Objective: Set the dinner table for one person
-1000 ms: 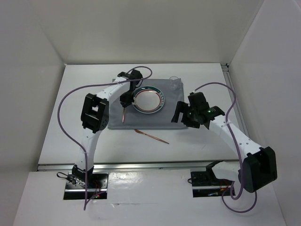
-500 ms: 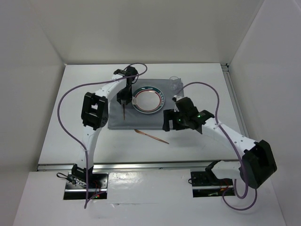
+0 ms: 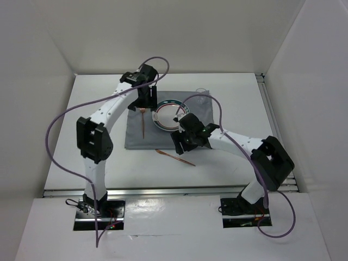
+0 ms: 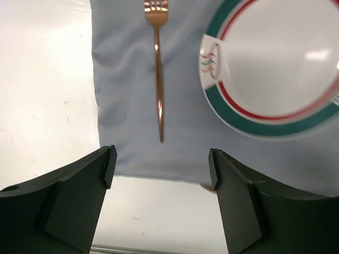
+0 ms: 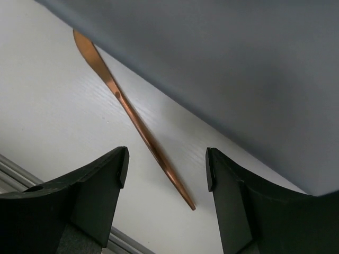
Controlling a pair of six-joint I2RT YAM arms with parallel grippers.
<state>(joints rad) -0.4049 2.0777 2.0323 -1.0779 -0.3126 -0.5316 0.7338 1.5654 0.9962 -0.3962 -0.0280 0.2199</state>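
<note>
On the white dinner table (image 3: 81, 157) lies a grey cloth (image 3: 136, 138) carrying a plate (image 3: 166, 115) with a green and red rim. A copper fork (image 4: 157, 69) rests flat on the cloth left of the plate (image 4: 275, 63). My left gripper (image 4: 161, 159) hovers open above the fork's tined end with nothing between its fingers. A copper knife (image 5: 132, 114) lies slanted on the bare table just in front of the cloth (image 5: 238, 63). My right gripper (image 5: 167, 159) is open above the knife's handle, one finger on each side, not touching it.
A clear glass (image 3: 202, 95) stands at the cloth's far right corner. A metal rail (image 3: 163, 190) runs along the table's near edge, close to the knife (image 3: 175, 156). White walls enclose the table on three sides.
My left gripper opened, left the fork lying on the cloth and rose nearly straight up. My right arm swung left and down over the knife, its jaws narrowing slightly.
</note>
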